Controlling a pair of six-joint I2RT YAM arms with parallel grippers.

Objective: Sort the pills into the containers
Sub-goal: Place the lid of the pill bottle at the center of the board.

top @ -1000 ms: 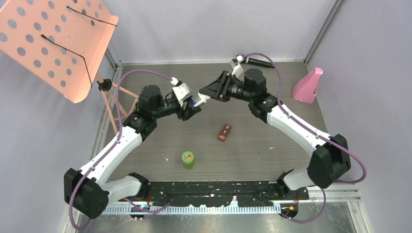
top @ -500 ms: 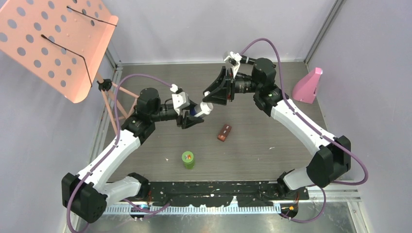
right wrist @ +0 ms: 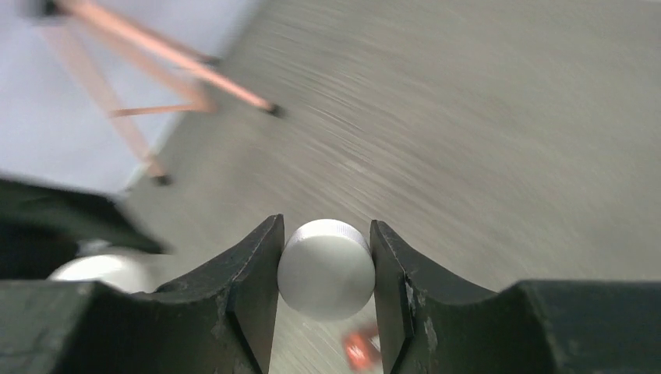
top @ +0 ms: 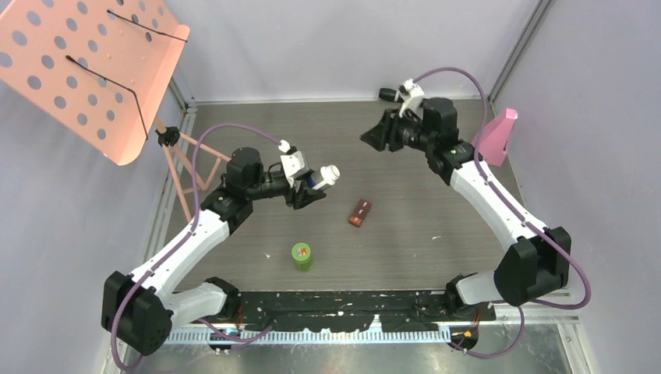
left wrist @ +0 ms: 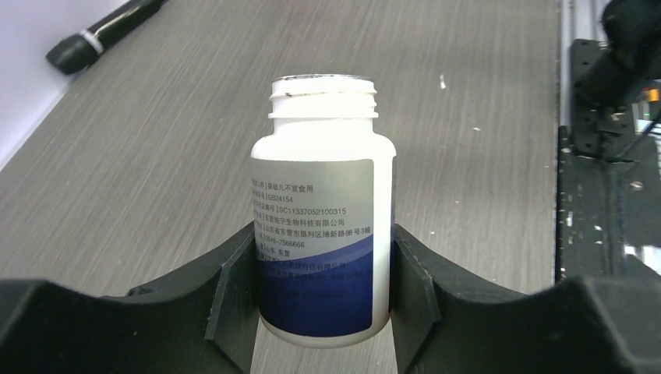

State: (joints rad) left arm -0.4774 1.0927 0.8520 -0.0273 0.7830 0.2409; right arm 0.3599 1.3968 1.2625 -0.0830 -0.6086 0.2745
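The left gripper (top: 310, 188) clamps an uncapped white bottle (left wrist: 323, 195) left of centre. A green-lidded bottle (top: 302, 255) stands nearer, and a brown case (top: 359, 212) lies at centre. Far right, the right gripper (top: 376, 137) pinches a white cap (right wrist: 326, 269).

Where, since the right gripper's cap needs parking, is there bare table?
Bare table lies right of the brown case, toward the right forearm, and at back centre left of the right gripper. Crowded: around the left gripper holding the white bottle, and the stand legs.
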